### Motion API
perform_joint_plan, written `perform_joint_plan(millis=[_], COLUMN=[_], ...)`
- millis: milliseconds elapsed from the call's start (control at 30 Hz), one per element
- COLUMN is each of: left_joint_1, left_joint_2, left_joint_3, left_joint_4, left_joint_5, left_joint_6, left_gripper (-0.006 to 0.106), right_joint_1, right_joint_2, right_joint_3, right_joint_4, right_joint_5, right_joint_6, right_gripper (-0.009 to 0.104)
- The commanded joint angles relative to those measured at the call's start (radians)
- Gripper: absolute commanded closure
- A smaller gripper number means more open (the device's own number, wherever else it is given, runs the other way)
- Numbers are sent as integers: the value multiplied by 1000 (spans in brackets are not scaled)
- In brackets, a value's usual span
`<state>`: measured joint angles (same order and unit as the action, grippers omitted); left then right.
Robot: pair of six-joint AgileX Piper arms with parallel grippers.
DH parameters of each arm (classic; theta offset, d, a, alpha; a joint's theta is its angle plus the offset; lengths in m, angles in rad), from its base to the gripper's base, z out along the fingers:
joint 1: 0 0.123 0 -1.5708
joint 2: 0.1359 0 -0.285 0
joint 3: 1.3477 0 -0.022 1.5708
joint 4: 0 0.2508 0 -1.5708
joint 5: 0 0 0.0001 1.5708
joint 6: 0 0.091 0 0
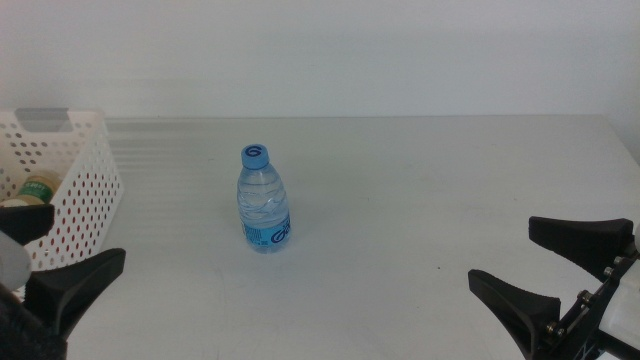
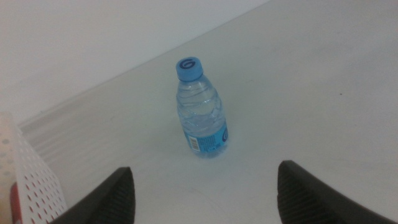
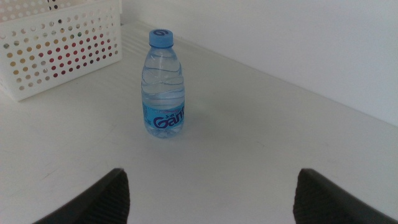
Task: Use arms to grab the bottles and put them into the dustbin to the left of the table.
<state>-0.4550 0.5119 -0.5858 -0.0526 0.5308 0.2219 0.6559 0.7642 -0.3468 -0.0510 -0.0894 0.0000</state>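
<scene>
- Both claws are at the near table edge, left claw (image 1: pixel 62 262) and right claw (image 1: pixel 540 262), jaws spread and holding nothing.
- We see the water bottle (image 1: pixel 264 199) upright mid-table, ahead of both, nearer our left claw.
- Beside that claw stands the basket (image 1: pixel 85 190), with bare table (image 1: pixel 430 190) around the bottle.
</scene>
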Motion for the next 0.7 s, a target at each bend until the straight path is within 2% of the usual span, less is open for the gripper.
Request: perform_joint_plan(millis=[0,267,400,667], left_joint_1=[-8,-8,-8,-8], left_joint_2=[5,6,14,172], left_joint_3=[-28,-28,-28,-28], left_joint_4=[9,2,0,-9], left_joint_5=[-91,-314,-340,-443], left_joint_6=[-17,-17,-21,-70], left_gripper=[30,30,30,30], right_joint_1=[-7,-7,-7,-7], right_joint_2=[-4,-4,-4,-4], right_joint_3=[-25,-25,-25,-25], right_joint_4=[-6,-6,-6,-6], right_joint_5=[-68,-68,-68,-68], right_joint_6=[-8,-8,-8,-8], right_gripper=[19,19,19,19])
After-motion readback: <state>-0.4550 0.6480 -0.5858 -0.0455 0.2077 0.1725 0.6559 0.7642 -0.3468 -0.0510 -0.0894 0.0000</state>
